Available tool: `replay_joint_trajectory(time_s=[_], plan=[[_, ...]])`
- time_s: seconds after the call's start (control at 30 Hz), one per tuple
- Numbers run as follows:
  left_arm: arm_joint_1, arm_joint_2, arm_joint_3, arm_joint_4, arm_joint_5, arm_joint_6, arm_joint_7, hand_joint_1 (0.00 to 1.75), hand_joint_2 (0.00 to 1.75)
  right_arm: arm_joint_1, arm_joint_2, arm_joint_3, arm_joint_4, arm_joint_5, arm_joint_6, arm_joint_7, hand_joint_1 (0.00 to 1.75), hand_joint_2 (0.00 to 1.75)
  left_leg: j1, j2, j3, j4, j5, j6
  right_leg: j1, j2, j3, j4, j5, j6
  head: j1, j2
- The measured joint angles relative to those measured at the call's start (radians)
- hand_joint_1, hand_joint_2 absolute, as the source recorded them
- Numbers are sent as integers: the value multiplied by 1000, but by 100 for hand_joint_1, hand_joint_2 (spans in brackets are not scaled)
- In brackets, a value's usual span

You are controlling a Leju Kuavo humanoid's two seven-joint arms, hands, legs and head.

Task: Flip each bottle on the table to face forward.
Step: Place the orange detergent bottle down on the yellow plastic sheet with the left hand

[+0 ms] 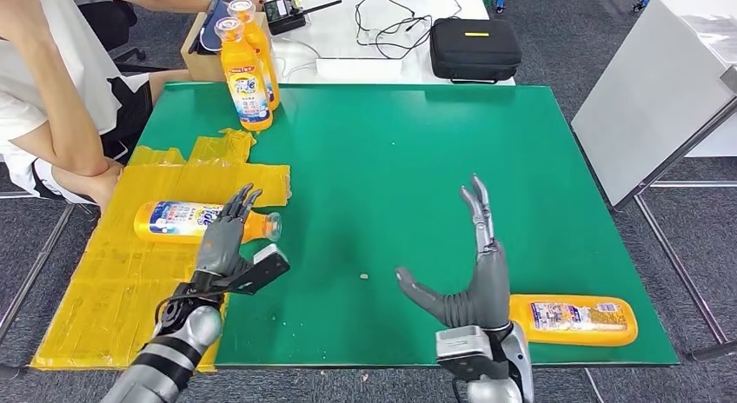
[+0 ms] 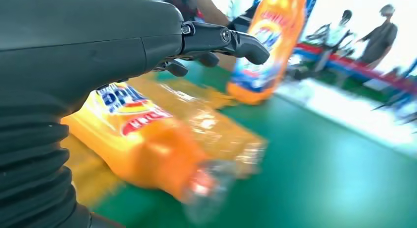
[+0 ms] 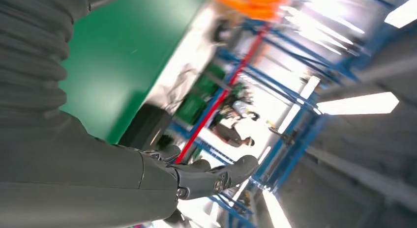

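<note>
Your left hand [image 1: 222, 240] hovers over the lying bottle [image 1: 187, 221] at the left of the green desk [image 1: 417, 160], its fingers [image 1: 239, 203] spread and reaching above the bottle's neck end. From the head view you might think they touch it, but the left wrist view shows the fingers [image 2: 236, 41] above the bottle [image 2: 142, 139] with a gap, so the hand holds nothing. That bottle rests on its side on the yellow taped patch [image 1: 113, 273], clear cap end pointing toward the desk's middle.

Your right hand [image 1: 474, 286] stands upright near the front edge, palm wide, fingers [image 1: 478, 212] stretched up and thumb out to the side, empty. Just beside it, to its right, a second bottle [image 1: 574, 320] lies flat along the front edge; whether the hand's base touches it is hard to say, since the wrist covers that end.

Two more bottles [image 1: 246, 69] stand upright together at the far left corner, beside a cardboard box [image 1: 202, 60]. A seated person [image 1: 52, 90] is at the left, off the desk. Beyond it, a white table carries a black case [image 1: 474, 49].
</note>
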Motion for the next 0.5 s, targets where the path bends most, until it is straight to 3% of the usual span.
replay_joint_trajectory(time_s=[0.17, 0.5], plan=[[168, -5, 11, -312, 184, -115, -64, 0, 175, 9, -90, 2, 32, 249, 47, 113, 0, 175, 0, -2, -2, 0, -2, 1, 0, 0, -1, -1, -2, 2, 0, 0], [322, -24, 23, -551, 365, -227, -136, 0, 175, 55, -228, -53, 80, 344, 86, 154, 0, 175, 0, -2, -2, 0, -2, 1, 0, 0, -1, -1, -3, 3, 0, 0]])
